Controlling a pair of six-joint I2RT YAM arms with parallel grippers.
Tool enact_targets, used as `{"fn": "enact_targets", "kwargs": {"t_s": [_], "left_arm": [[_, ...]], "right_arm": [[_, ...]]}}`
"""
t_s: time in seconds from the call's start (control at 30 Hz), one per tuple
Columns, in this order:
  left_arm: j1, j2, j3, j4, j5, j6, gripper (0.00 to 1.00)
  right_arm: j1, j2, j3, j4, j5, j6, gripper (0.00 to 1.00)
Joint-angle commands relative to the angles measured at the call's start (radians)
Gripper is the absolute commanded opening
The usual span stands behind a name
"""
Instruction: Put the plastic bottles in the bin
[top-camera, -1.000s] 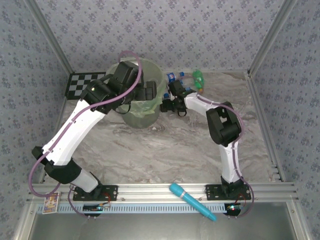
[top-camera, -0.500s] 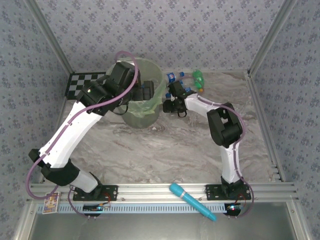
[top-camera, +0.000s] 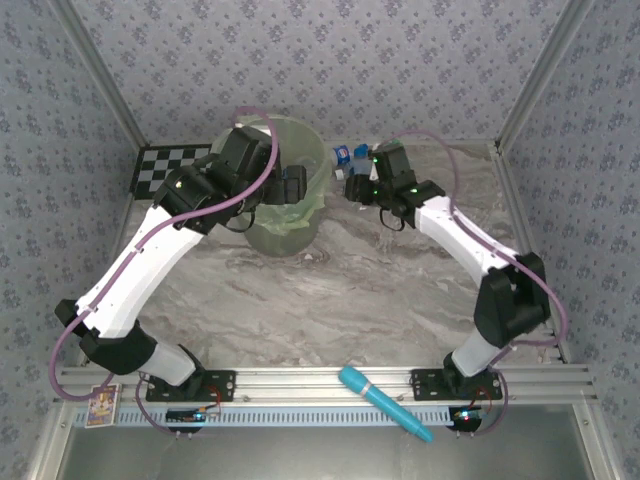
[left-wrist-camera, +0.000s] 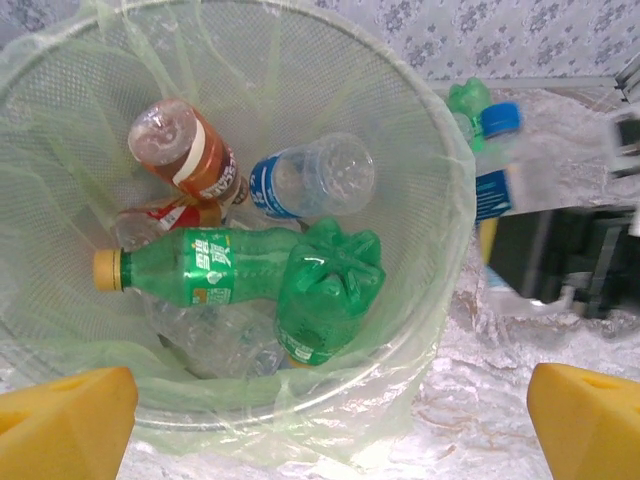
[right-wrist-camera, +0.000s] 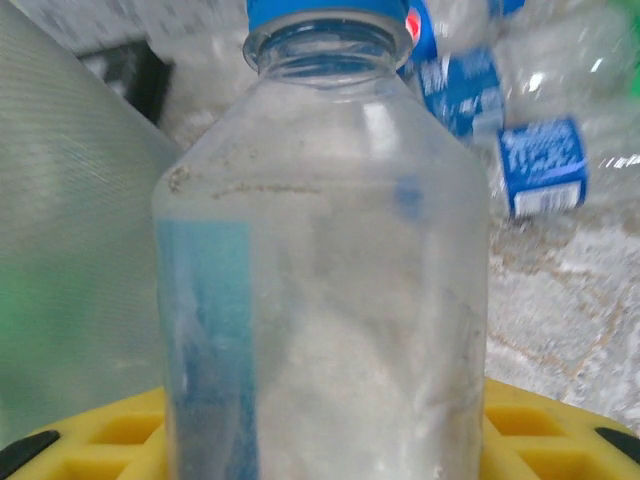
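Note:
The bin is a pale-green bucket with a liner, standing at the back left. Several plastic bottles lie inside: a green one with an orange cap, another green one, a clear blue-labelled one and a brown one. My left gripper hangs open above the bin's near rim, and from above it is over the bin. My right gripper is shut on a clear bottle with a blue cap, held just right of the bin. More blue-labelled bottles lie on the table behind it.
A cyan pen-shaped stick rests on the front rail. A checkerboard mat lies left of the bin. Patterned walls close in the back and sides. The marble tabletop stretches between the arms.
My right arm has swung its elbow out to the right and lifted its wrist, carrying the clear bottle up off the table. The left arm has barely shifted over the bin.

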Motion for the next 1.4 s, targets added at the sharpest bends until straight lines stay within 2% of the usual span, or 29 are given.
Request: {"fn": "enact_targets", "kwargs": {"t_s": [0.0, 0.23, 0.47, 0.67, 0.9, 1.03, 1.37], "left_arm": [[0.016, -0.043, 0.003, 0.036, -0.029, 0.025, 1.0], [0.047, -0.052, 0.018, 0.054, -0.016, 0.037, 1.0], [0.064, -0.085, 0.046, 0.06, -0.053, 0.05, 1.0], [0.078, -0.141, 0.009, 0.074, -0.086, 0.045, 1.0], [0.078, -0.204, -0.056, 0.078, -0.112, 0.027, 1.0], [0.079, -0.228, -0.064, 0.065, -0.124, 0.026, 1.0], [0.078, -0.269, -0.075, 0.04, -0.146, 0.028, 1.0]], "right_arm": [[-0.008, -0.086, 0.044, 0.012, 0.033, -0.002, 0.52], [-0.007, -0.116, 0.211, 0.01, -0.032, 0.0, 0.51], [0.035, -0.039, 0.322, 0.122, -0.187, 0.246, 0.47], [0.149, 0.034, 0.388, 0.208, -0.116, 0.378, 0.5], [0.239, 0.125, 0.422, 0.331, -0.023, 0.519, 0.49], [0.285, 0.201, 0.506, 0.318, 0.003, 0.529, 0.5], [0.355, 0.361, 0.685, 0.183, -0.054, 0.497, 0.51]]}}
